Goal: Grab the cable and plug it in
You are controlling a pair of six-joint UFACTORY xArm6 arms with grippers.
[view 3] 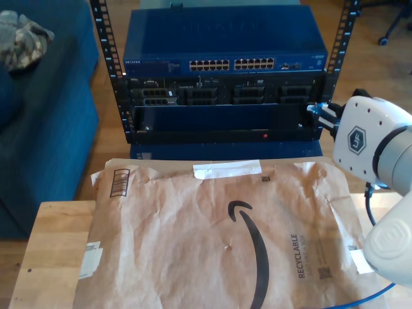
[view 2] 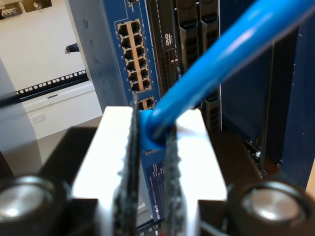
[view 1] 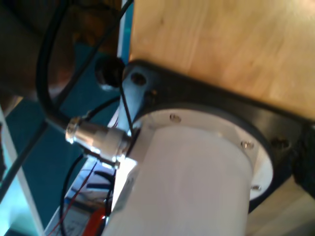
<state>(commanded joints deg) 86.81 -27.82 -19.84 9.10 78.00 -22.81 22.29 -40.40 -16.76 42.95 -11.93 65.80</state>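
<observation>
The bright-blue cable runs out from between the toothed pads of my second gripper, which is shut on its end. A short blue stub pokes past the pads; the plug tip is hidden. Straight ahead is the blue network switch with its block of ports, still a gap away. In the exterior view my second gripper hovers by the rack's right post, at the exterior view's right, below the switch and its port row. A loop of cable trails near the lower right corner.
A brown paper mailer covers most of the wooden table. Black server units fill the rack under the switch. A blue couch stands at the exterior view's left. The first wrist view faces a white arm base and a silver connector.
</observation>
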